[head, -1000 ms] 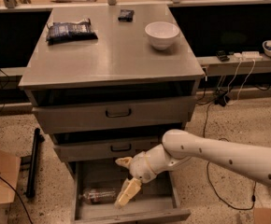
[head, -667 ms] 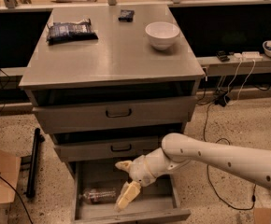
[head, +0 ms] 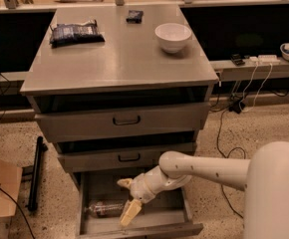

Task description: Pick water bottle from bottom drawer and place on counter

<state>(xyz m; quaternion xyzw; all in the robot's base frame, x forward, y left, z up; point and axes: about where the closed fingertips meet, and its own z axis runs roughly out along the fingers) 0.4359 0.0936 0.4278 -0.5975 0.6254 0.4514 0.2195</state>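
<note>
The water bottle [head: 103, 209] lies on its side in the open bottom drawer [head: 169, 218], near its left wall, cap pointing left. My gripper [head: 127, 199] reaches down into the drawer from the right, just to the right of the bottle. It is open: one tan finger [head: 125, 183] points up-left and the other finger [head: 129, 213] hangs down beside the bottle's base. It holds nothing. The counter [head: 124, 59] is the grey cabinet top above.
On the counter stand a white bowl [head: 173, 36], a dark snack bag [head: 76, 33] and a small black object [head: 134, 16]. Two drawers with black handles [head: 126, 119] sit slightly open above the bottom drawer. A cardboard box [head: 0, 193] and a black bar [head: 35, 173] lie on the floor at left.
My gripper has sunk a little lower into the bottom drawer, staying just right of the bottle. The bottle has not moved.
</note>
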